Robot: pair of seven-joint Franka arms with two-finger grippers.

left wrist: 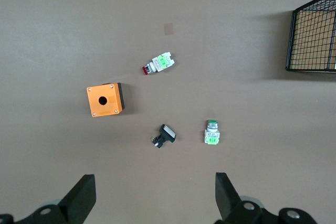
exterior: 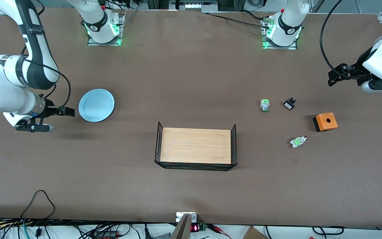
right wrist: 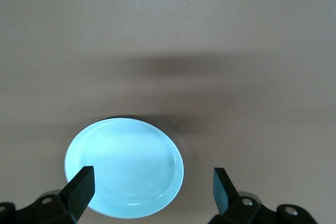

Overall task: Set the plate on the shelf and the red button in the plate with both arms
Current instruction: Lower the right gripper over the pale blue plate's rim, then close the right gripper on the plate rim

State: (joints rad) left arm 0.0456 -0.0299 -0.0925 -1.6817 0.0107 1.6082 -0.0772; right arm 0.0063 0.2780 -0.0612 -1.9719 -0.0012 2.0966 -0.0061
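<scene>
While both arms hang clear of the bench (exterior: 191,189), I start nearest the front camera: a wire-sided tray (exterior: 196,146) with a wooden floor sits mid-bench, toward the front edge. Toward the left arm's end, the red button (exterior: 298,141) lies on its side, nearest the camera of the small parts. From the front I can barely make out its tip; the left wrist view shows the red end (left wrist: 145,70) plainly. Farther back sit the orange box (exterior: 325,121) with a hole in its top, then the black part with a white face (exterior: 289,105) and the green-ended switch (exterior: 265,105), side by side.

Toward the right arm's end, the pale blue plate (exterior: 96,105) rests flat; the right wrist view shows its raised rim.

My right gripper (exterior: 67,111) hovers just beside the plate's edge, fingers (right wrist: 79,187) spread apart, holding nothing. My left gripper (exterior: 338,73) hangs high over the bench top, behind the orange box, fingers (left wrist: 81,198) likewise apart and empty.
</scene>
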